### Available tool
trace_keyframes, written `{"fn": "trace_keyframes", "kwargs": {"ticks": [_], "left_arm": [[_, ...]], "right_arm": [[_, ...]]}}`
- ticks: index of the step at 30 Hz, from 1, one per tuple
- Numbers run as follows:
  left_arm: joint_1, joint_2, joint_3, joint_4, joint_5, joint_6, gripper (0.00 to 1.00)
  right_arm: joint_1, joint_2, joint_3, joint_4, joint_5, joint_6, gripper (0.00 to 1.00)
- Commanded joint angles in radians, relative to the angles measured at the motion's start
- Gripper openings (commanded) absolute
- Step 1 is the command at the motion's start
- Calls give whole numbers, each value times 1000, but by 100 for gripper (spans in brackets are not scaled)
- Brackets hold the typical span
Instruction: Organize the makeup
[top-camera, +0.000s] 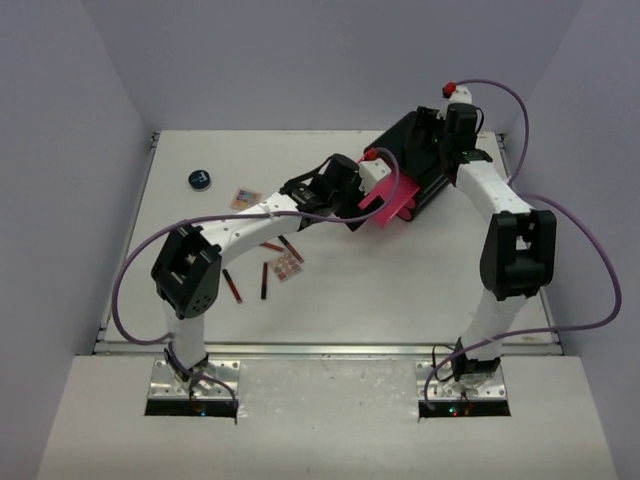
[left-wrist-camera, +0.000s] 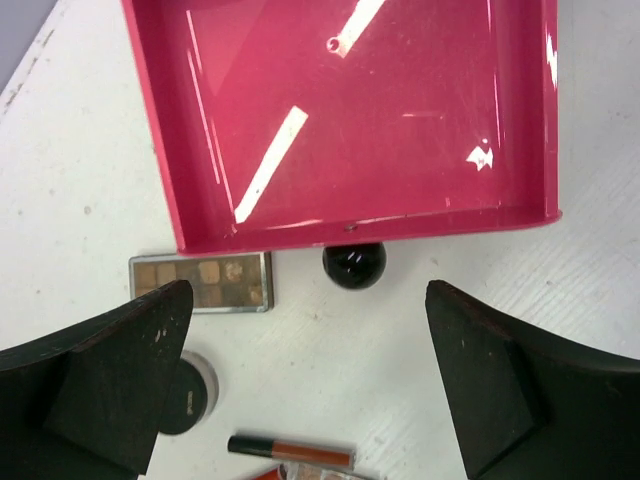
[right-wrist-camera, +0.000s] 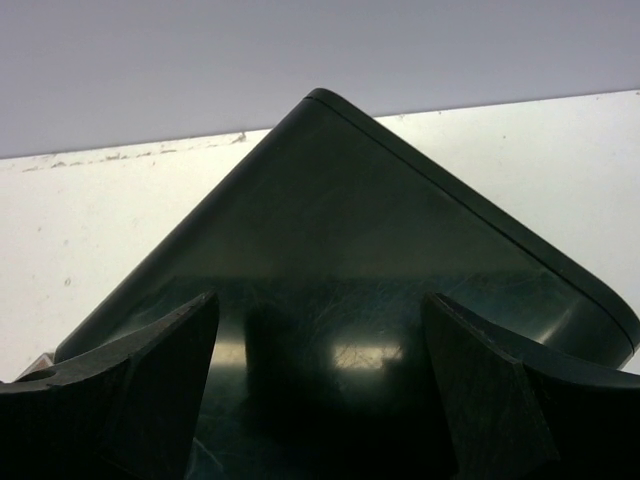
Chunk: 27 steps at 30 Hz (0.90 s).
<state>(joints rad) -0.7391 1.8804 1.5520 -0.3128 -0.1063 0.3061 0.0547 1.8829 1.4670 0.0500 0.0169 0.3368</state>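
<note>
You have one blue jar (top-camera: 201, 179) at ten o'clock, three palettes (top-camera: 245, 199) (top-camera: 288, 266), four sticks (top-camera: 232, 287) (top-camera: 264, 280) (top-camera: 271, 246) (top-camera: 292, 250), one black box (top-camera: 405, 135).

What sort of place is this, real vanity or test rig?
Likely a lab test cell: white table boxed in by plain walls, left arm and right arm bolted at its edge, makeup strewn by a pink drawer.

Left arm (top-camera: 236, 229) and right arm (top-camera: 495, 190): white links, chunky black joint housings. Purple cables (top-camera: 118, 280) loop off each, red connectors (top-camera: 370, 155) near the wrists, with bolted metal base plates (top-camera: 190, 378) at the bottom. Matte black wedge-shaped fingers (left-wrist-camera: 110, 375), scuffed.
</note>
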Motion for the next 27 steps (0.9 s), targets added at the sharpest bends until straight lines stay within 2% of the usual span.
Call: {"fn": "trace_keyframes", "kwargs": {"ticks": [1,8,10,14,17,20,22,23,27], "left_arm": [[5,-128,32,-58,-39,9,100],[62,-197,39,-192,24,-6,100],[120,-221,38,-219,53,-15,100],[317,-290,15,-262,139,-48,99],[421,-349,-78,-271,181,6,95],[449,-439,-192,-296,233,274,93],[455,-495,-338,-318,240,571,94],[462,-498,-417,-351,230,679,94],[491,-499,-573,-481,247,1072,93]], "right_arm": [[7,-36,-42,-119,-59,29,84],[12,-69,-39,-116,-124,35,84],[13,-83,-29,-141,-151,24,85],[14,-148,-28,-178,-187,18,87],[15,-207,-62,-173,-216,47,87],[24,-274,-124,-132,-287,47,87],[36,-314,-148,-130,-330,25,87],[43,-340,-156,-133,-340,14,87],[81,-406,-226,-123,-356,-23,87]]}}
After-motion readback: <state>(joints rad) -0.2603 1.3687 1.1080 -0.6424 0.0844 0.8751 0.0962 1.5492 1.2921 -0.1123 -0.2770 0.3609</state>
